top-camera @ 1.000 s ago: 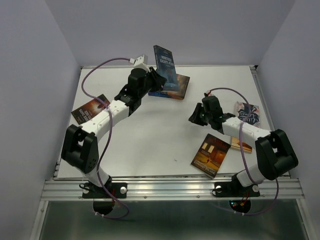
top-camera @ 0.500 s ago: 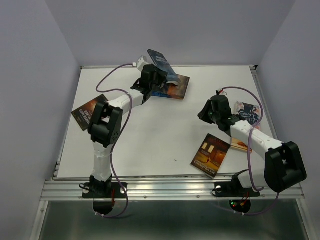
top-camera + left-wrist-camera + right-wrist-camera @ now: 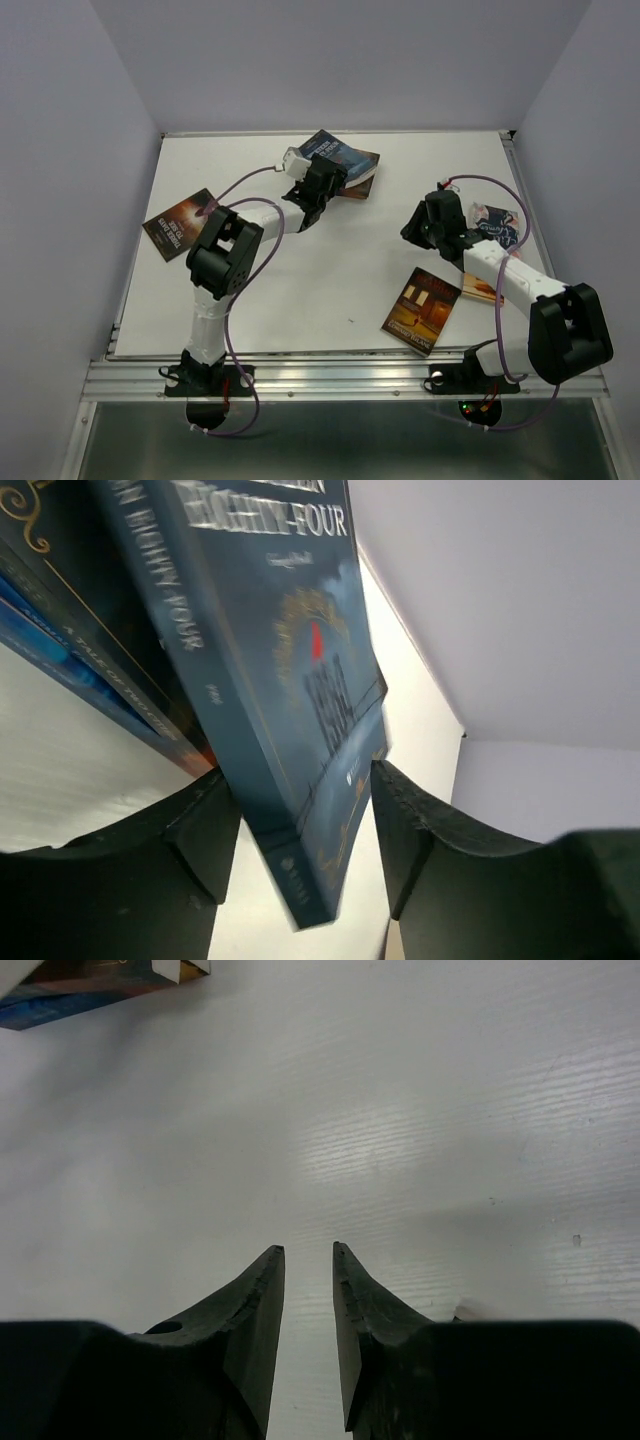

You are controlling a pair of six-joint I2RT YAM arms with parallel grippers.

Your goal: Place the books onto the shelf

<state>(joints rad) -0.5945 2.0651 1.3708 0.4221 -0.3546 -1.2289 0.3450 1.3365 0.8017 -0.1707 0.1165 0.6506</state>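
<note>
Shelf: none shows in any view, so no book can be counted as placed; I judge the task to be in an early part.
Pile (image 3: 352,168): it lies at the far middle of the table (image 3: 300,270), with some books one on another. Whether this is a gathering place, I cannot say.
Blue book (image 3: 300,680): this is "Nineteen Eighty-Four". It rests slanted on the pile, and its lower corner is between the left fingers.
Left gripper (image 3: 302,775): the jaws are apart, wider than the blue book is thick. They stand at both its sides and seem not to clamp it.
Right gripper (image 3: 305,1250): there is only a narrow gap with nothing in it. It points at bare table.
Left book (image 3: 180,222): it is dark and lies flat near the left edge, well apart from the pile; left to do.
Brown book (image 3: 422,310): it lies flat near the front, beside the right arm; left to do.
Right book (image 3: 497,225): it has a pale cover and lies near the right edge, partly behind the right arm; left to do.
Orange book (image 3: 480,290): only a strip shows under the right arm.
Hidden: the number of books in the pile is unclear. The left wrist view gives only a dark spine reading "A Tale of Two..." and a blue edge below it. The contact of the left pads with the cover is too dark to judge.
</note>
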